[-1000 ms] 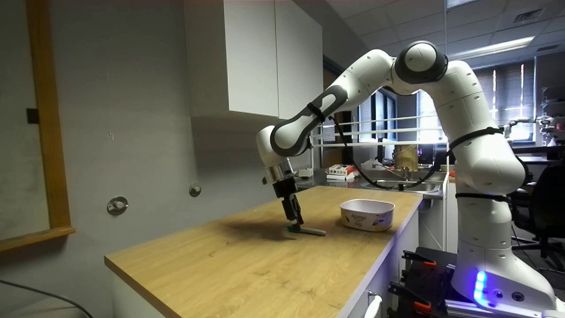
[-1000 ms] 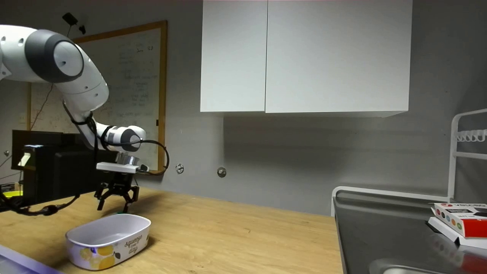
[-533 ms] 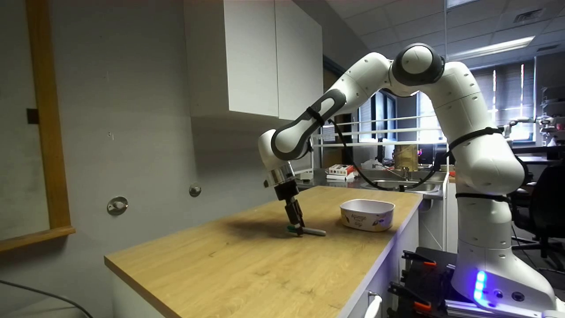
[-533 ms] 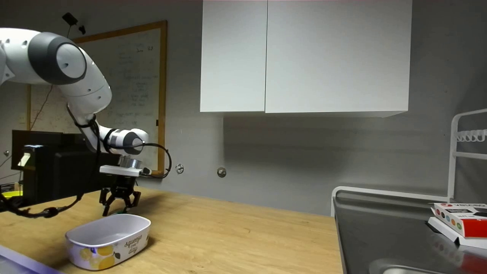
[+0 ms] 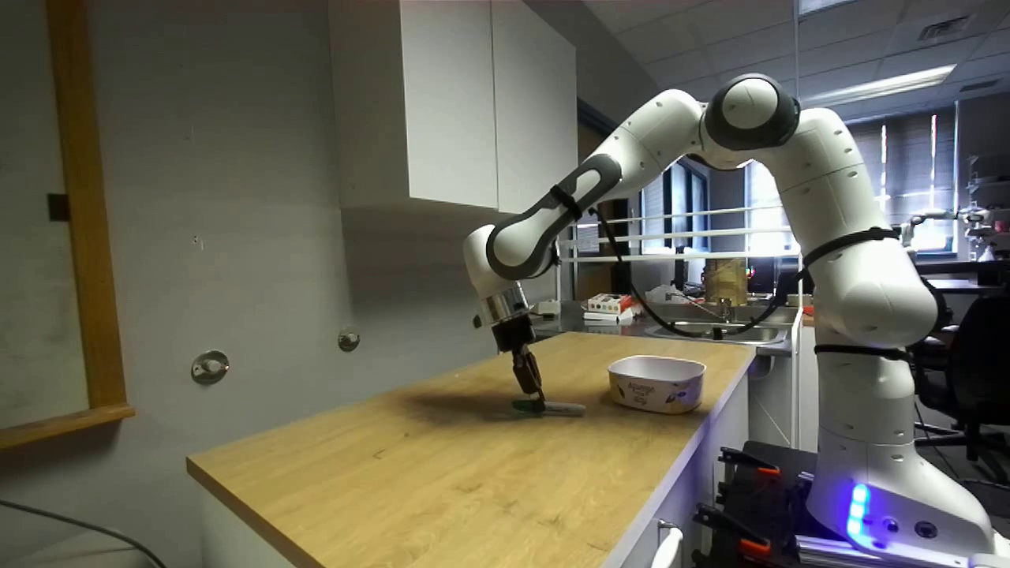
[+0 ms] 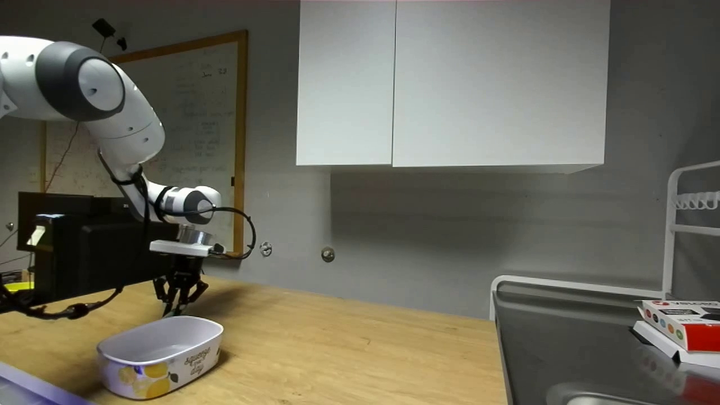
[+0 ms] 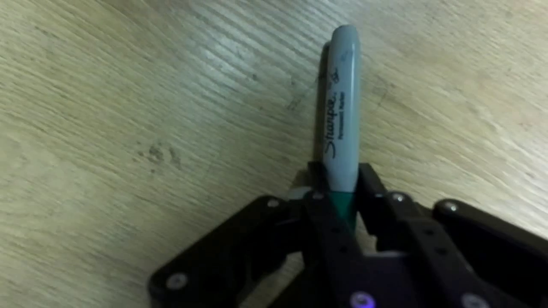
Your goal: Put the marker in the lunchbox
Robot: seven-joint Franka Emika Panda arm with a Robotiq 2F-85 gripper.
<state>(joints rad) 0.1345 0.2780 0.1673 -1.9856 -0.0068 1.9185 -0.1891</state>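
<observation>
Currently outside the lunchbox (image 5: pixel 656 394), though near it: marker (image 7: pixel 343 107), grey and green, clamped between both fingers (image 7: pixel 371 188) of the gripper (image 7: pixel 342 177). Seemingly done: grasp. Hard to tell: whether lifted. Presumably outstanding: carry over the lunchbox, lower, release inside.

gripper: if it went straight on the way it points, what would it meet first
Most likely the wooden countertop: the gripper points down at it, closed on the marker. Whether any gap lies beneath is unclear.
</observation>
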